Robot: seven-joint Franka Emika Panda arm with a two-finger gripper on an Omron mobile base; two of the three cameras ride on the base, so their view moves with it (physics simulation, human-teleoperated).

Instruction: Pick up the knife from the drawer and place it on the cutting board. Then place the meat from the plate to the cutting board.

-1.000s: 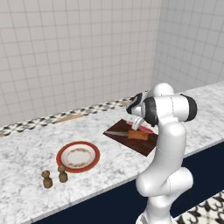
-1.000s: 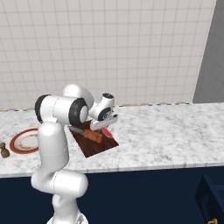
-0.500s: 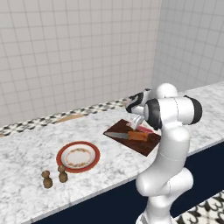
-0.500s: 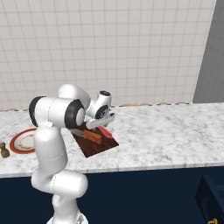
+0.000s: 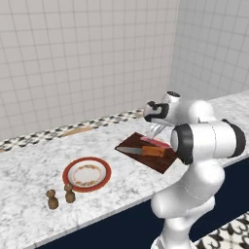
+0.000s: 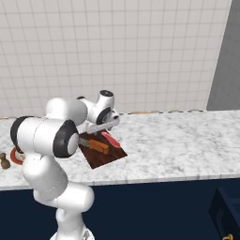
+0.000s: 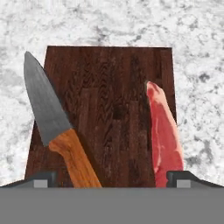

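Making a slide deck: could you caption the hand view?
Open gripper above the cutting board, knife and meat lying side by side.

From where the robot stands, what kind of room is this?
Most likely a kitchen: a marble counter against a tiled wall, with a knife and raw meat on a wooden cutting board, and a red-rimmed plate nearby.

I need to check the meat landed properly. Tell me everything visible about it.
The meat is a small red-pink oblong slab, raw-looking with a paler edge. It lies flat along one side of the dark wooden cutting board, apart from the knife on the other side. The open tool hangs above; nothing grips the meat.
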